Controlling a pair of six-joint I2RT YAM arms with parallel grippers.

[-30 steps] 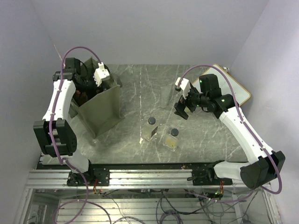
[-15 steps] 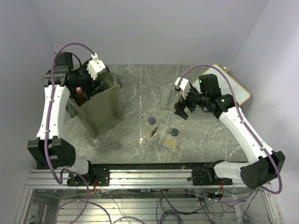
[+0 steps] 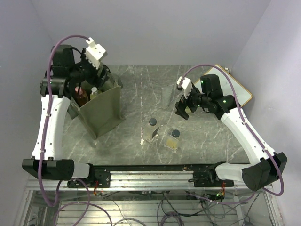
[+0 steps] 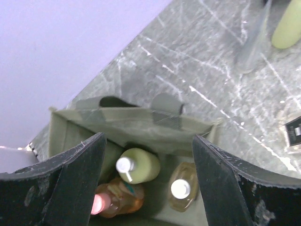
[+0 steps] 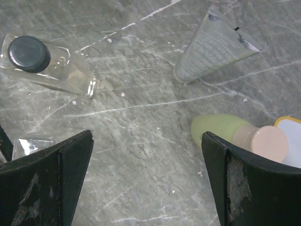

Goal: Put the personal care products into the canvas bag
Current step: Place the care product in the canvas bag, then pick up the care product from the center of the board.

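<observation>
The olive-green canvas bag point(image 3: 101, 110) stands upright at the left. My left gripper point(image 3: 97, 76) hangs open and empty above its mouth. In the left wrist view point(image 4: 148, 140) the bag point(image 4: 141, 123) holds a yellow-green bottle point(image 4: 140, 165), an orange bottle point(image 4: 117, 197) and a clear brownish bottle point(image 4: 181, 188) with a white cap. My right gripper point(image 3: 182, 109) is open and empty above the table point(image 5: 146, 136). Two clear square bottles with dark caps point(image 3: 152, 130) point(image 3: 173, 140) sit mid-table. A translucent grey tube point(image 5: 211, 47) and another yellow-green bottle point(image 5: 237, 133) lie near the right gripper.
A wood-framed whiteboard point(image 3: 239, 90) lies at the back right, its corner beside the yellow-green bottle in the right wrist view point(image 5: 291, 141). The grey marble table point(image 3: 141, 89) ends at a metal rail point(image 3: 141, 176) in front. Purple walls close in on three sides.
My left arm has lifted up and back out of the bag's mouth, gripper open. The right arm has hardly moved.
</observation>
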